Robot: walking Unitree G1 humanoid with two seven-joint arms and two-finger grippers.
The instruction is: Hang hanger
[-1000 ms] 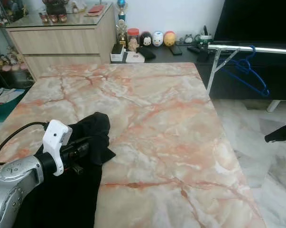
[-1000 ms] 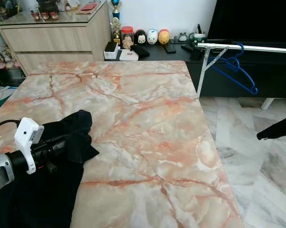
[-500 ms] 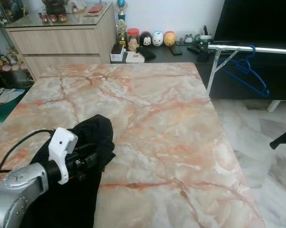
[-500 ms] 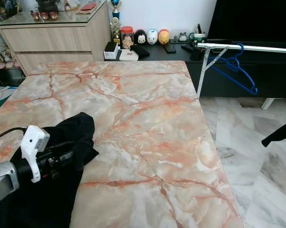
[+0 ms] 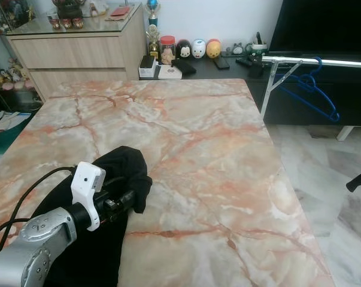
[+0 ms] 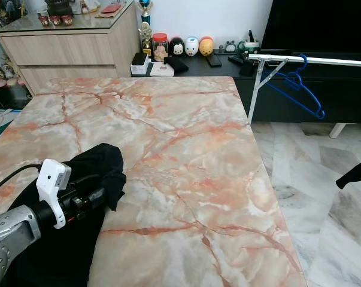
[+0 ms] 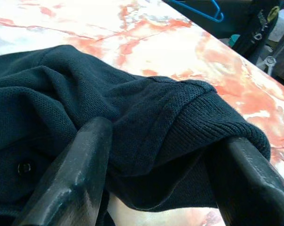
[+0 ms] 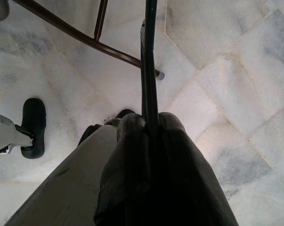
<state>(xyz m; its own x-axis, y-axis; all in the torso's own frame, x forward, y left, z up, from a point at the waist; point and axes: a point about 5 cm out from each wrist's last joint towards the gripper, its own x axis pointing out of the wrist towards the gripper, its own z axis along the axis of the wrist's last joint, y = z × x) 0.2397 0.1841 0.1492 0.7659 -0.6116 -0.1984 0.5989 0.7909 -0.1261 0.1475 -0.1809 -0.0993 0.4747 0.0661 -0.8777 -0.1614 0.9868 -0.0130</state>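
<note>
left gripper [image 7: 156, 155] on the marble worktop [image 5: 186, 137], jaws spread wide around a fold of black garment [image 5: 117, 173]. right gripper [image 8: 149, 127] low over the floor, jaws pressed together. blue hanger [image 5: 315, 89] hangs on the white rail [image 5: 324, 61] past the worktop.

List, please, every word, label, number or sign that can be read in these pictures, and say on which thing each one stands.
No text can be read with certainty.
Black bag in the left wrist view: a yellow-green logo and pale lettering, too blurred to read.
Red-lidded jar and white box on the dark console: any labels are too small to read.
Black shirt between the left gripper's fingers: no print visible.
</note>
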